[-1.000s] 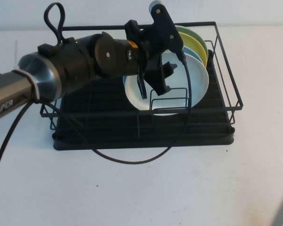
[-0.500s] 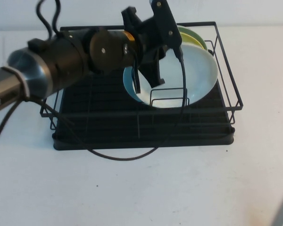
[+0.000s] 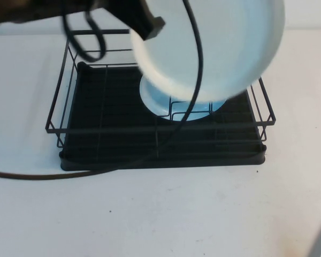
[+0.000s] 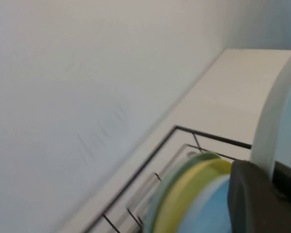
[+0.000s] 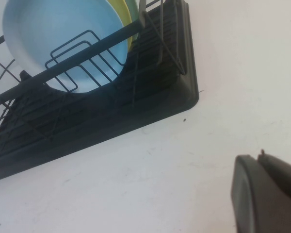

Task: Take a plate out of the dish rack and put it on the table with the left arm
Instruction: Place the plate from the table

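Observation:
My left gripper [image 3: 147,23] is shut on the rim of the round white plate [image 3: 214,48] and holds it high above the black wire dish rack [image 3: 160,128], close to the high camera. In the left wrist view the plate's white rim [image 4: 274,121] stands between the two dark fingers [image 4: 250,194]. The left arm is mostly out of view at the top left; its black cable loops down over the rack. My right gripper [image 5: 260,158] is shut and empty, low over the white table [image 3: 176,214] to the right of the rack.
A light blue plate [image 3: 163,101] still stands in the rack's dividers, with a yellow plate [image 5: 120,14] behind it; both also show in the left wrist view, the light blue one nearer. The rack's drip tray [image 5: 136,111] lies near the right gripper.
My left gripper has lifted the white plate up out of the rack toward the camera; it now hides the back of the rack. The light blue plate stays in place.

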You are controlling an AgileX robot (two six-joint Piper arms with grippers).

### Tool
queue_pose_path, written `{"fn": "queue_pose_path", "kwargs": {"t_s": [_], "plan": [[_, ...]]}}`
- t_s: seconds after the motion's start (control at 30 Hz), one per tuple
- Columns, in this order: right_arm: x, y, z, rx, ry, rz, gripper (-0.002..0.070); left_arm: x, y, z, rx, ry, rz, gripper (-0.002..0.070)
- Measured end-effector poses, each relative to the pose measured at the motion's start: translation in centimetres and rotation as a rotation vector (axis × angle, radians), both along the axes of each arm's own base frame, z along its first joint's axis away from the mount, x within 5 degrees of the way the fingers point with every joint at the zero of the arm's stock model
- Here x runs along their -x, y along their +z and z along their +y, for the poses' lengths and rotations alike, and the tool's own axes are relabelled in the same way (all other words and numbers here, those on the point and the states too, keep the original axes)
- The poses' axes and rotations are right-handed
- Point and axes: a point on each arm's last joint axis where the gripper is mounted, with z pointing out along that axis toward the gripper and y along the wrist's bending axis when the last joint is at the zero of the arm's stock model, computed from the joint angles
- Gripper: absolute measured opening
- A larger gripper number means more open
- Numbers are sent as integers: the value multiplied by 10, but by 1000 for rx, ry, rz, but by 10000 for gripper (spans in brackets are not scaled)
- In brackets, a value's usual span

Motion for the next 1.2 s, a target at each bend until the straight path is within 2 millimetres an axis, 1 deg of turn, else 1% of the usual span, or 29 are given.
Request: {"fn": "queue_pose_path", "kwargs": {"t_s": [0.07,0.1,0.2,0.23,0.33,0.43,0.5,0.7,0.83,0.9,1.07,1.13,1.2], "plan": [[0,0,0,0,0,0,-18,8,2,13,44,22,128,0],[0,0,0,0,0,0,-18,10,0,19,62,43,211,0],[0,0,0,0,0,0,-18,10,-14,38,97,120,481,0],[0,0,0,0,0,0,-18,10,-21,42,85,134,564,0],[0,0,0,0,0,0,-18,9,-49,53,80,163,771,0],[0,0,0,0,0,0,-18,9,-86,57,107,160,955,0],[0,0,0,0,0,0,-18,13,-119,58,136,164,1064,0],[0,0,0,0,0,0,-18,23,-200,61,270,266,1202,0],[0,0,0,0,0,0,-18,24,-242,64,255,300,1223,0],[0,0,0,0,0,0,-18,20,-257,63,243,302,1221,0],[0,0,0,0,0,0,-18,3,-280,61,265,343,1179,8],[0,0,0,0,0,0,-18,-1,-287,61,255,335,1163,36],[0,0,0,0,0,0,-18,-3,-290,61,241,326,1147,92]]}}
